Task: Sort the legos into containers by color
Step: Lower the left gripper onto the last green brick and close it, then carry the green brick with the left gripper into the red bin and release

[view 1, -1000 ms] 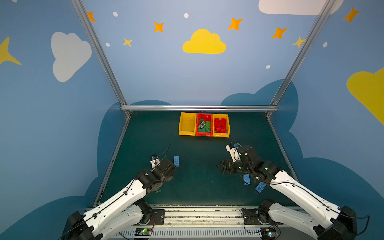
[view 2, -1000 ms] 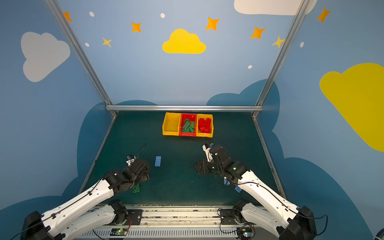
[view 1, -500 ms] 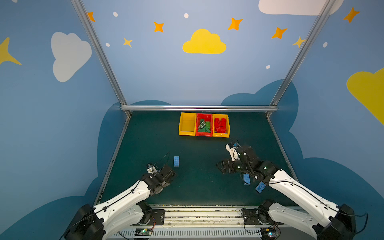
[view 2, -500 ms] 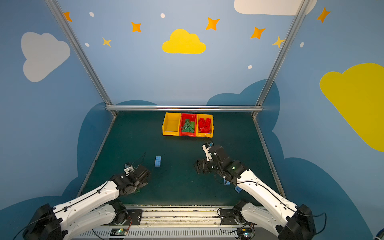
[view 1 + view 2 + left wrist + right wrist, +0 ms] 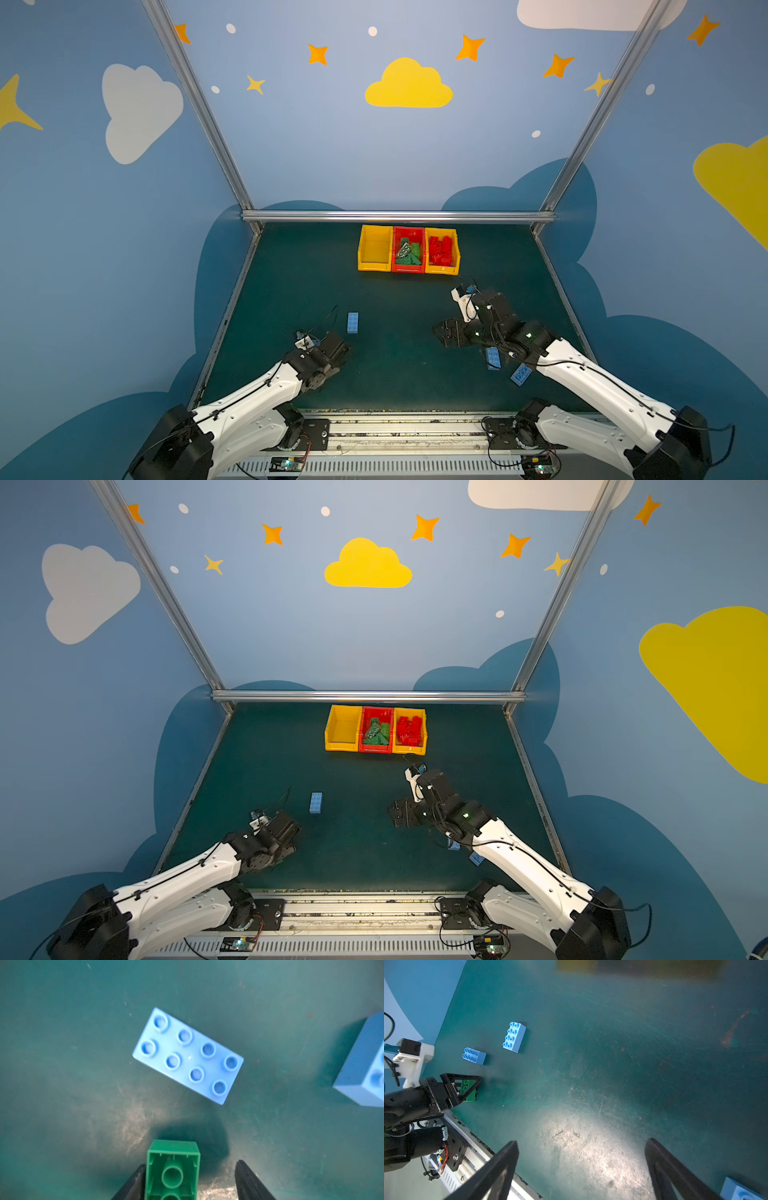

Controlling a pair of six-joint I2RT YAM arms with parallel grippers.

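Note:
A green lego [image 5: 172, 1167] lies underside up between the fingers of my left gripper [image 5: 191, 1167]. One finger touches it and a gap shows on the other side, so the gripper is open. From the right wrist view the same green lego [image 5: 468, 1089] sits low on the mat under the left gripper [image 5: 467, 1084]. Two light blue legos [image 5: 188, 1055] [image 5: 363, 1064] lie just beyond. My right gripper [image 5: 581, 1142] [image 5: 446, 332] hovers open over bare mat. At the back stand the containers: a bare yellow one [image 5: 375, 268], a red one [image 5: 409, 270] holding green legos, and a yellow one [image 5: 442, 270] holding red legos.
In both top views a blue lego [image 5: 353, 322] [image 5: 316, 802] lies ahead of the left arm. Two more blue legos [image 5: 493, 357] [image 5: 521, 374] rest by the right arm. Metal rails [image 5: 399, 216] bound the green mat, with the arm bases along the front edge.
The left arm has drawn back toward the front edge and come down over the green lego, and its jaws have narrowed around it. The right arm has barely moved.

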